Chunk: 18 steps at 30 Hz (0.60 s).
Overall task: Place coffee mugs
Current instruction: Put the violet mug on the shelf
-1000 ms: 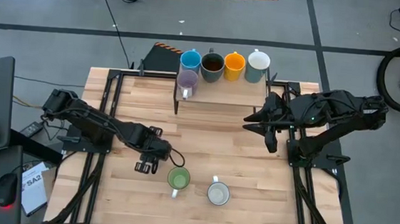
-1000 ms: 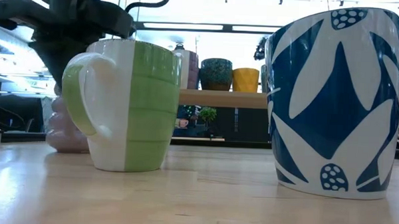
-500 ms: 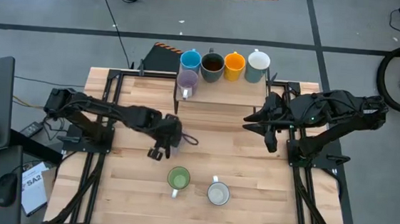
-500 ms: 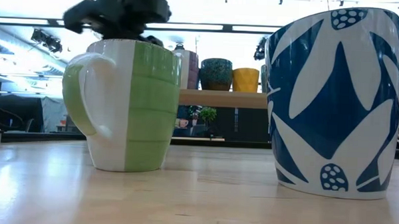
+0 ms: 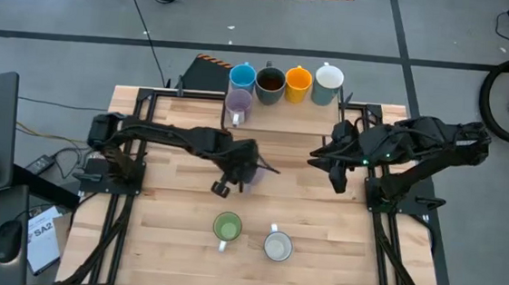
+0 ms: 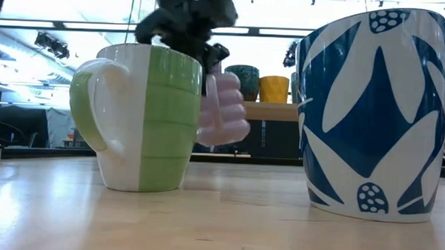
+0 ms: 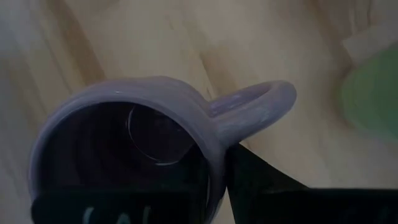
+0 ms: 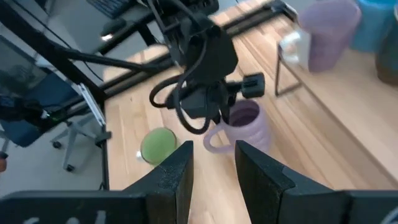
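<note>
The left gripper (image 5: pixel 241 171) was positioned over the middle of the wooden surface (image 5: pixel 174 236), its fingers clamped on the rim of a lilac mug (image 7: pixel 149 155); the mug was held clear of the surface, as seen in the low view (image 6: pixel 221 110). The handle of that mug (image 7: pixel 252 109) projected to one side of the fingers. The right gripper (image 5: pixel 330 162) was located above the right part of the surface, its fingers (image 8: pixel 171 174) apart and holding nothing. A green mug (image 5: pixel 227 226) and a white mug with blue pattern (image 5: pixel 277 245) were standing upright near the front edge, close beside each other but apart. On the raised shelf (image 5: pixel 284 117) at the rear, a blue mug (image 5: pixel 242 76), a dark green mug (image 5: pixel 270 82), an orange mug (image 5: pixel 298 79) and a grey-green mug (image 5: pixel 330 78) were set in a row, with a second lilac mug (image 5: pixel 238 105) just in front of the blue one.
</note>
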Motion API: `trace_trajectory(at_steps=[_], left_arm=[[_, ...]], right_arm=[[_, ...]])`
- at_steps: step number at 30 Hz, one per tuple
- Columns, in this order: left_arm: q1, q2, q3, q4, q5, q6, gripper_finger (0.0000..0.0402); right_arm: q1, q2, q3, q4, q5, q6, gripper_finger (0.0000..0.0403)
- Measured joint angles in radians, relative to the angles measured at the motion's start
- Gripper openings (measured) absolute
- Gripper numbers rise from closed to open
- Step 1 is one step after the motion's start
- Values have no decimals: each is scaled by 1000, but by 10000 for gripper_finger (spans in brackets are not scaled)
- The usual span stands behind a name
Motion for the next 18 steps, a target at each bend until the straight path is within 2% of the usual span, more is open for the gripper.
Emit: trace_trajectory(at_steps=[7, 18], left_arm=[[37, 74, 70, -30, 0, 61, 46], [36, 108, 71, -51, 54, 129, 46]], right_arm=[[18, -16, 0, -115, -10, 113, 124], [35, -16, 0, -114, -3, 126, 124]])
